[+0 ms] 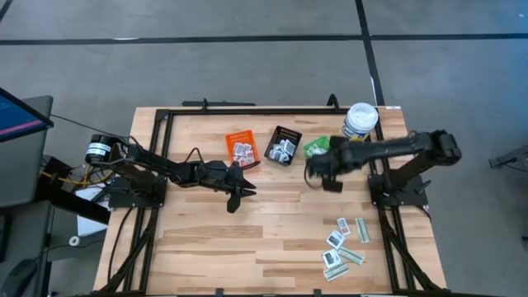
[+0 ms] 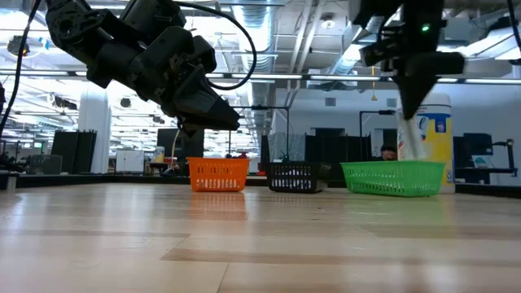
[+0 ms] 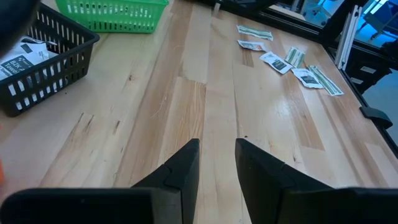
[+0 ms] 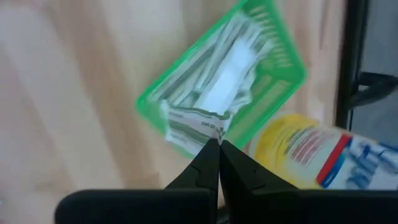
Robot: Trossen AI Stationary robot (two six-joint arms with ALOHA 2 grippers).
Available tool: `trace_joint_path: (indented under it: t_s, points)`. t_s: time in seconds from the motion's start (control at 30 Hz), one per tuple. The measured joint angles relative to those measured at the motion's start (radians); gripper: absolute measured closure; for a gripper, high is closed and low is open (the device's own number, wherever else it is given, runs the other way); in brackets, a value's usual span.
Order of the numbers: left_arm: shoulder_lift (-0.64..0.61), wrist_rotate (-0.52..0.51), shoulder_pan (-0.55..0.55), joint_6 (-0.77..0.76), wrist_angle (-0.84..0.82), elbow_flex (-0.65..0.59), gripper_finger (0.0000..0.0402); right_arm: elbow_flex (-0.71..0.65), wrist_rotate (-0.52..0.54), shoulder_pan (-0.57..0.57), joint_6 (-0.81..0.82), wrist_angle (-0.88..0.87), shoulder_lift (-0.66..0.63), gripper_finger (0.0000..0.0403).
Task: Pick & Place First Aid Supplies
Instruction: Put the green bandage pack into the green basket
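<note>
right end effector (image 4: 219, 144) pinching a packet (image 4: 193, 127) above green bin (image 4: 283, 65)

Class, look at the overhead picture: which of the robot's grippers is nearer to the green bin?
The right. The right gripper, shut on a packet, hangs right beside the green bin. The left gripper sits below the orange bin, well away from it.

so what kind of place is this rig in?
Looks like an open lab or workshop floor, not a clinic: exposed ceiling ducts and lights, dark equipment racks behind the wooden table, and a monitor beside it.
</note>
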Motion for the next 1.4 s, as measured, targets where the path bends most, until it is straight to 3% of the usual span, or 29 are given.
trace_joint_path:
  t_s: [0.17, 0.23, 0.3, 0.43, 0.73, 1.0, 1.17, 1.4]
  points:
    - [0.000, 0.000, 0.000, 0.001, 0.000, 0.000, 0.0298, 0.000, -0.023, -0.169, -0.130, 0.142, -0.034, 0.0402]
    - [0.000, 0.000, 0.000, 0.001, 0.000, 0.000, 0.0298, 0.000, -0.080, -0.220, -0.183, 0.175, -0.031, 0.0402]
    - [0.000, 0.000, 0.000, 0.001, 0.000, 0.000, 0.0298, 0.000, -0.122, -0.255, -0.242, 0.177, -0.013, 0.0402]
    - [0.000, 0.000, 0.000, 0.002, -0.001, 0.000, 0.0298, 0.000, -0.104, -0.286, -0.274, 0.157, 0.050, 0.0400]
    - [0.000, 0.000, 0.000, 0.004, -0.004, 0.000, 0.0298, 0.000, -0.093, -0.272, -0.241, 0.162, 0.193, 0.0359]
    - [0.000, 0.000, 0.000, 0.004, -0.004, 0.000, 0.0298, 0.001, -0.055, -0.247, -0.235, 0.154, 0.246, 0.0321]
    - [0.000, 0.000, 0.000, 0.004, -0.004, 0.000, 0.0298, 0.001, 0.040, -0.243, -0.141, 0.133, 0.244, 0.0299]
    - [0.000, 0.000, 0.000, 0.003, -0.004, 0.000, 0.0298, 0.001, 0.006, -0.209, -0.011, 0.111, 0.160, 0.0281]
